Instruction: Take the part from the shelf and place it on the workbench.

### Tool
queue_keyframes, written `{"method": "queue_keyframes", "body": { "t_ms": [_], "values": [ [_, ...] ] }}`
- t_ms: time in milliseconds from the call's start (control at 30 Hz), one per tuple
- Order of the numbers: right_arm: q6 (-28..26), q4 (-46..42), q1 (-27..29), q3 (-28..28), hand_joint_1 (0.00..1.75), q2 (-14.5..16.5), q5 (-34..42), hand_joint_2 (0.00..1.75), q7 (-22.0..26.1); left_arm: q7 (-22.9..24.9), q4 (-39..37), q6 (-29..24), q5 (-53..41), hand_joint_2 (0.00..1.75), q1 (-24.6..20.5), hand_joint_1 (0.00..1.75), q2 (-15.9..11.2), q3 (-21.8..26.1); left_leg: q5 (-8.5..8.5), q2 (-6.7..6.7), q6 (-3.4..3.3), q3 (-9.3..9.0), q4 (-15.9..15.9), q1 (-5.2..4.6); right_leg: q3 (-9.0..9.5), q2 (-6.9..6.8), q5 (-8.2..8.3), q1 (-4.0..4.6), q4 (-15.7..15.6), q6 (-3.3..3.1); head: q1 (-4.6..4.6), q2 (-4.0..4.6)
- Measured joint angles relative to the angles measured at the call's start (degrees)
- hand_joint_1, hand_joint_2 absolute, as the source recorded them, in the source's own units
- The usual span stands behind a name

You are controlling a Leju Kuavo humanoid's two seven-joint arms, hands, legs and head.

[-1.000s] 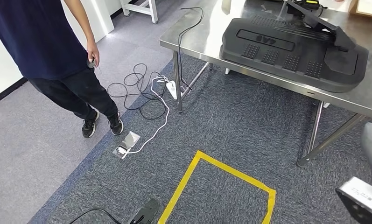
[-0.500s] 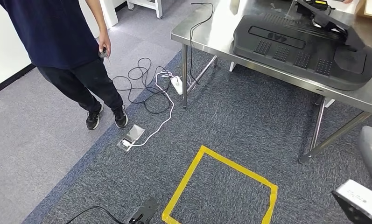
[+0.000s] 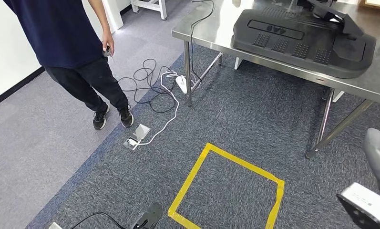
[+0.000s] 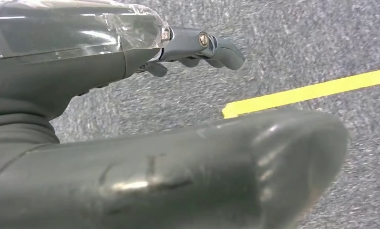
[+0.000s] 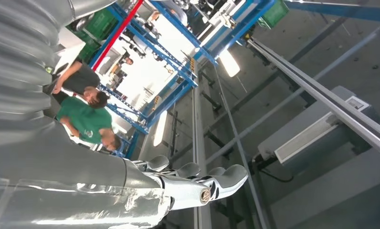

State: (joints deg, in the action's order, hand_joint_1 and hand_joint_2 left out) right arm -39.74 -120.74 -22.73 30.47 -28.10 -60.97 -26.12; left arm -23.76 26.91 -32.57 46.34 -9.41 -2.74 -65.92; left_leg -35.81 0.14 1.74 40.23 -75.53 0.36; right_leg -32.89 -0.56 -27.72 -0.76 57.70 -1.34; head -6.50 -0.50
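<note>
A: Nearest items, bottom of the frame?

B: A square outline of glossy yellow tape [image 3: 228,191] on coarse dark-grey carpet, lower centre. At the lower right edge, the right arm [image 3: 376,191]: a smooth grey rounded link above a white boxy module.

A: State of the hands?

B: Left hand [image 4: 197,47], wrist view: dark fingers extended and apart over the carpet, holding nothing; thick glossy thumb across the foreground, clear film wrapped over the cover. Right hand [image 5: 197,183], wrist view: fingers straight, lying side by side, empty; ribbed grey cover behind.

A: Mid-frame?

B: A square metal floor socket [image 3: 136,137], left of centre, with a white cable [image 3: 171,112] running up to a white power strip [image 3: 181,84]; loose black cable coils [image 3: 142,83] beside it. A person [image 3: 73,52] in a dark top, dark trousers and black shoes, upper left, holds a small dark object.

A: Farthest?

B: Workbench [image 3: 211,28], brushed stainless steel on thin tubular legs, upper right. The part [image 3: 302,43] lies flat on it: broad, matte black, rounded corners, with dotted grid patches and a long recessed slot.
</note>
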Motion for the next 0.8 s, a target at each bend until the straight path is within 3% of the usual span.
{"method": "queue_keyframes", "body": {
  "t_ms": [33,67,133,200,300,367,467,500,533,567,633,667,700,800],
  "values": [
    [0.0,0.0,0.0,0.0,0.0,0.0,0.0,1.31,0.0,0.0,0.0,0.0,0.0,0.0,0.0,0.0,0.0,0.0,0.94,0.0,-0.05,-1.14,0.5,0.01,-0.53,-0.01,0.32,0.02,0.1,0.1,-0.01,0.0],
    [0.0,0.0,0.1,0.0,0.0,0.0,0.0,0.87,0.0,0.0,0.0,0.0,0.0,0.0,0.0,0.0,0.0,0.0,2.57,0.0,-0.19,-3.36,3.3,0.0,-0.96,0.0,0.6,0.02,0.2,0.24,-0.02,0.0],
    [0.0,0.0,0.0,0.0,0.0,0.0,-0.1,0.0,0.0,0.0,0.0,0.1,-0.1,0.0,-0.1,0.0,0.0,0.0,5.01,-0.08,-0.68,-8.99,11.9,-0.1,-1.44,0.01,0.99,0.09,0.3,0.62,-0.03,0.0],
    [0.1,0.0,0.0,0.0,0.0,0.0,-0.5,0.0,-0.1,0.0,0.0,0.3,-0.3,0.0,-0.2,0.0,0.0,0.0,5.36,-0.16,-1.11,-11.93,17.3,-0.34,-1.63,-0.07,1.47,0.17,0.3,1.14,-0.02,0.0],
    [0.4,0.0,0.1,0.0,0.0,0.1,-1.2,0.0,-0.4,0.0,0.0,0.7,-0.7,0.0,-0.3,0.0,0.0,0.0,5.73,-0.04,-1.97,-11.87,18.6,-0.27,-1.89,-0.13,1.88,0.23,0.4,2.08,0.03,0.0],
    [0.4,0.0,0.1,0.0,0.0,0.1,-1.4,0.0,-0.5,0.0,-0.1,0.8,-0.7,0.0,-0.4,0.0,0.1,0.0,6.43,0.16,-2.91,-11.49,19.0,0.03,-3.08,-0.01,-0.32,0.22,3.1,2.63,0.13,0.0],
    [0.5,0.0,0.4,0.0,0.0,0.1,-1.5,0.0,-0.6,0.1,-0.2,0.9,-0.7,0.0,-0.5,0.0,0.1,0.0,7.02,0.3,-3.52,-10.47,18.8,-0.08,-7.26,0.17,-6.08,0.03,13.7,3.11,0.25,0.0],
    [0.5,0.0,0.5,0.0,0.0,0.1,-1.6,0.0,-0.6,0.1,-0.2,0.9,-0.7,0.0,-0.5,0.0,0.1,0.0,7.12,0.32,-3.54,-10.15,18.7,-0.11,-7.93,0.19,-6.67,0.0,15.9,3.16,0.25,0.0],
    [0.5,0.0,0.6,0.0,0.0,0.1,-1.7,0.0,-0.7,0.1,-0.2,0.9,-0.7,0.0,-0.4,0.0,0.1,0.0,7.17,0.32,-3.53,-9.87,18.4,-0.11,-7.62,0.19,-6.18,-0.02,16.1,3.16,0.25,0.0],
    [0.5,0.0,0.6,0.0,0.0,0.1,-1.9,0.0,-0.7,0.1,-0.3,0.9,-0.8,0.0,-0.4,0.0,0.1,0.0,7.16,0.32,-3.47,-9.67,18.2,-0.09,-6.21,0.19,-4.69,-0.05,13.9,3.09,0.26,0.0],
    [0.4,0.0,0.7,0.0,0.0,0.1,-2.3,0.0,-0.9,0.1,-0.3,0.9,-0.8,0.0,-0.5,0.0,0.2,0.0,6.98,0.3,-3.19,-9.35,17.6,-0.15,-2.16,0.18,-1.35,-0.05,6.5,2.81,0.29,0.0],
    [0.4,0.0,0.6,0.0,0.0,0.1,-2.5,0.0,-1.0,0.1,-0.3,0.9,-0.8,0.0,-0.5,0.0,0.2,0.0,6.93,0.27,-2.94,-9.07,17.3,-0.22,-0.71,0.19,-0.53,0.03,3.4,2.61,0.32,0.0],
    [0.3,0.0,0.7,-0.1,0.0,0.1,-2.7,0.44,-1.1,0.2,-0.3,1.0,-0.8,0.0,-0.5,0.0,0.2,0.0,6.94,0.27,-2.66,-8.72,17.0,-0.29,-0.1,0.23,-0.35,0.14,1.8,2.38,0.27,0.0],
    [0.1,-0.1,1.1,-0.2,0.0,0.1,-2.9,1.75,-1.3,0.3,-0.4,1.0,-0.8,0.0,-0.5,0.0,0.2,0.0,6.91,0.29,-1.87,-8.06,16.5,-0.34,-0.33,0.39,-0.47,0.14,1.0,1.68,0.13,0.0]
  ]
}}
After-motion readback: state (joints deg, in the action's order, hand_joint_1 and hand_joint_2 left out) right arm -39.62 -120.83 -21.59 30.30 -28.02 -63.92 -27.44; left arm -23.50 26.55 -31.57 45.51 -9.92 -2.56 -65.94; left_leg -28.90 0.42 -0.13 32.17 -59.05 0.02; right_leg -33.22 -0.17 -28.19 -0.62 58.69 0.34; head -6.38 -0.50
